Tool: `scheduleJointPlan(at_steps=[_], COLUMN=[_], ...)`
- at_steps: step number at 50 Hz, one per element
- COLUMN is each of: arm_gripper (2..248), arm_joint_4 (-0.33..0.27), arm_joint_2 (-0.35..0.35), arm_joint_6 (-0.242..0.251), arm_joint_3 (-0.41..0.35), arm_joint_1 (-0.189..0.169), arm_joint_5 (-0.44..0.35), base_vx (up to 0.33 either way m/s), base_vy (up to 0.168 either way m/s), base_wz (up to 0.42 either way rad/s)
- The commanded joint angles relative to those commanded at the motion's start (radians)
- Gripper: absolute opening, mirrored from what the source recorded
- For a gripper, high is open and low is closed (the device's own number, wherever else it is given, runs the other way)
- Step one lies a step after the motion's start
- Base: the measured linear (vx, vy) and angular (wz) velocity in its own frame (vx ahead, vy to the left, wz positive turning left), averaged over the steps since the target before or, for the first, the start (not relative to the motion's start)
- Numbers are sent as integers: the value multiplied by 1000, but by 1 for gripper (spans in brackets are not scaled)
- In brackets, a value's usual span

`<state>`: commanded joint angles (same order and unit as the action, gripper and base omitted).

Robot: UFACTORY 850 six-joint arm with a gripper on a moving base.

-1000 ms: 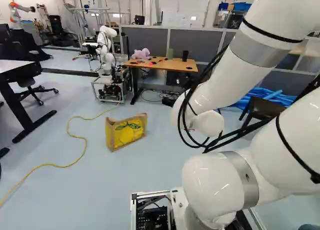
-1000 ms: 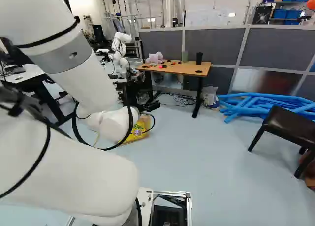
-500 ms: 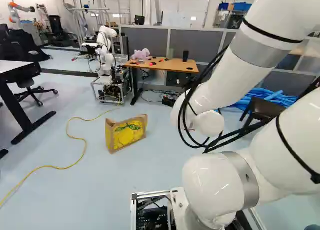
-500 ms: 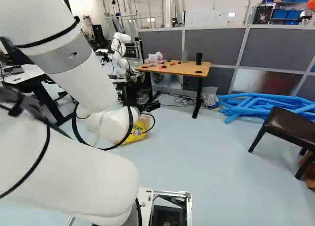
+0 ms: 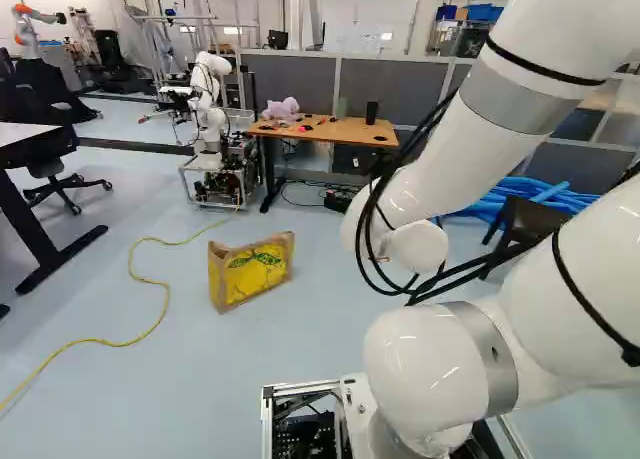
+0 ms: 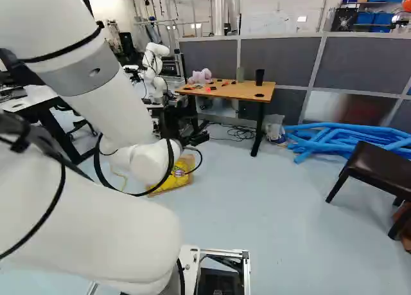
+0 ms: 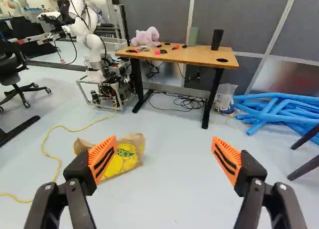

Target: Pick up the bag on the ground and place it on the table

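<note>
In the right base view my gripper [image 6: 191, 138] shows as a dark shape beyond the arm's white wrist. The wrist view has the gripper [image 7: 163, 156] wide open, with nothing between its orange pads. A brown paper bag with a yellow print [image 5: 250, 272] stands on the floor, left of the arm in the left base view. In the wrist view the bag [image 7: 127, 156] is ahead of the gripper, partly hidden by one finger. The wooden table [image 7: 199, 57] stands farther off, holding a pink plush toy [image 7: 145, 37], a black cup [image 7: 217, 39] and small items.
Another robot [image 5: 208, 119] stands beside the table. A yellow cable [image 5: 150, 279] winds over the floor near the bag. Black cables [image 7: 177, 102] lie under the table. Blue tubes [image 6: 340, 137] and a dark stool [image 6: 379, 169] are at the right base view's right.
The base has moved slightly forward; the bag and stool appear a little nearer. My arm keeps its pose against its lowest joint, and the bag stays in place on the floor.
</note>
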<state>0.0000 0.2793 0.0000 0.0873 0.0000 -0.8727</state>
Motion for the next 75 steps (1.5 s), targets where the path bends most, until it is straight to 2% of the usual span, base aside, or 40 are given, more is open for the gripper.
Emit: scheduleJointPlan(at_steps=[25, 75], arm_gripper=[247, 247], arm_joint_4=[0, 0], arm_joint_2=[0, 0], arm_joint_6=[0, 0], arm_joint_3=[0, 0], arm_joint_1=[0, 0], arm_joint_5=[0, 0], base_vx=[98, 163], base_vy=[9, 74], base_wz=[27, 347])
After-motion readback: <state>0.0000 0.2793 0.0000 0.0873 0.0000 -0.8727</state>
